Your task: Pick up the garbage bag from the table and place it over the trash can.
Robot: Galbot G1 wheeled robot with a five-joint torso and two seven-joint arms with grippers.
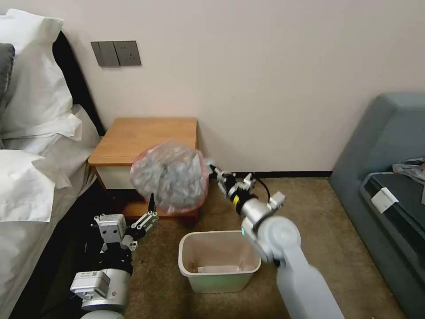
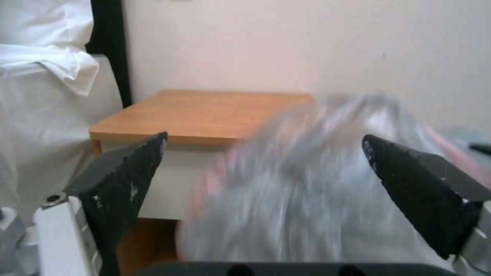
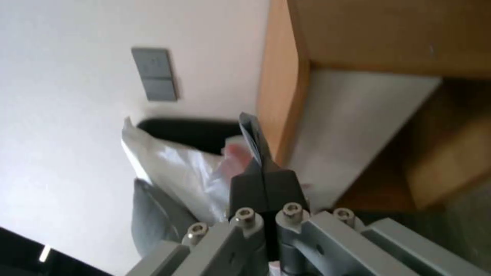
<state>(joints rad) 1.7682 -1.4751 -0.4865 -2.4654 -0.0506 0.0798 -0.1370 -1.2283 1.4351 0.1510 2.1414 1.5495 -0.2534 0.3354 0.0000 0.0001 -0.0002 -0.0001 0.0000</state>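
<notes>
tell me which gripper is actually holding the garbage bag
The right gripper: its fingers are pinched shut on the garbage bag at its pinkish edge. The left gripper is open just below the bag, gripping nothing.

The bag (image 1: 170, 177) is thin, crinkled plastic film, translucent grey with a pinkish-red edge, faintly shiny. The table (image 1: 146, 135) has a smooth, matt orange-brown wood top over a flat white drawer front. The can (image 1: 219, 261) is smooth cream plastic with a dull sheen and a greenish tint low on its sides. The right gripper (image 1: 215, 170) has matt black fingers on grey metal links with bright screw heads; the left gripper (image 1: 152, 210) has black fingers (image 2: 128, 180), scuffed with pale specks, on pale housing. The carpet (image 1: 318, 230) is rough brown pile. The pillows (image 1: 35, 88) are soft white cloth, creased
</notes>
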